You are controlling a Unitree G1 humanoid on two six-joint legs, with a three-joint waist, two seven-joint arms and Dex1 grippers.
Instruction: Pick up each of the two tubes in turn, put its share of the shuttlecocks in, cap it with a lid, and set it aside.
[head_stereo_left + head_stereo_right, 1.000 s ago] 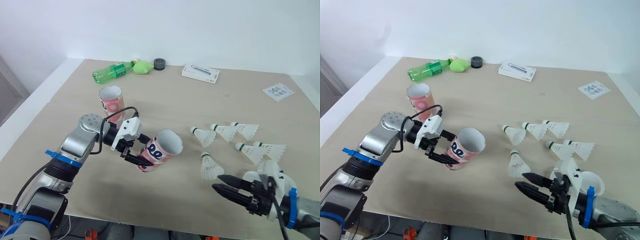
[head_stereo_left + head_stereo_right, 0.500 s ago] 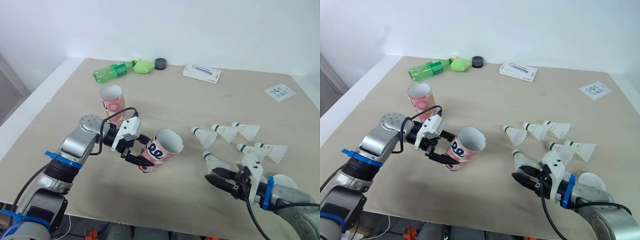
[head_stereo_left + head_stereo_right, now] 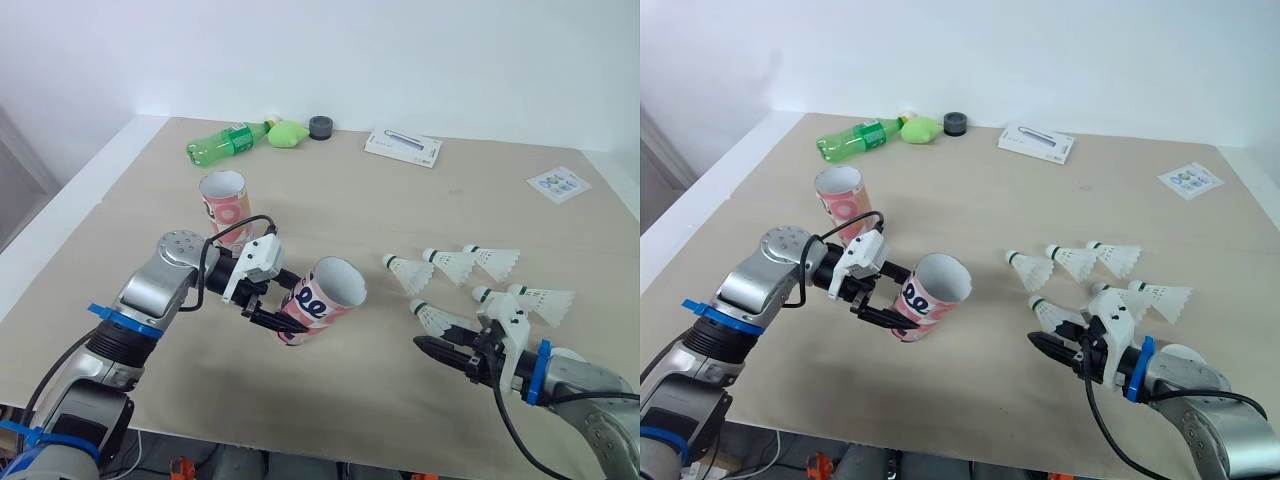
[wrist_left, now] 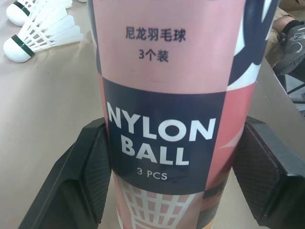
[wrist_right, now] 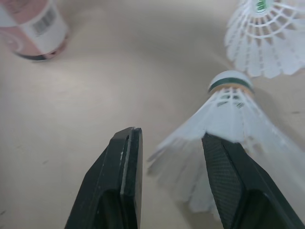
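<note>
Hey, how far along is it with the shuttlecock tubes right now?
Nothing is finished: the six shuttlecocks all lie on the table. In hand: the left claw grips one tube, uncapped, mouth tilted toward them; the open right claw is at the nearest shuttlecock. Left: filling, capping and setting aside both; the second tube stands uncapped behind.

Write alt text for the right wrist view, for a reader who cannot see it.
The right gripper, black fingers open, points across a beige table at a white shuttlecock whose skirt edge lies between them, ungripped. A second shuttlecock and the base of a pink tube lie beyond.
</note>
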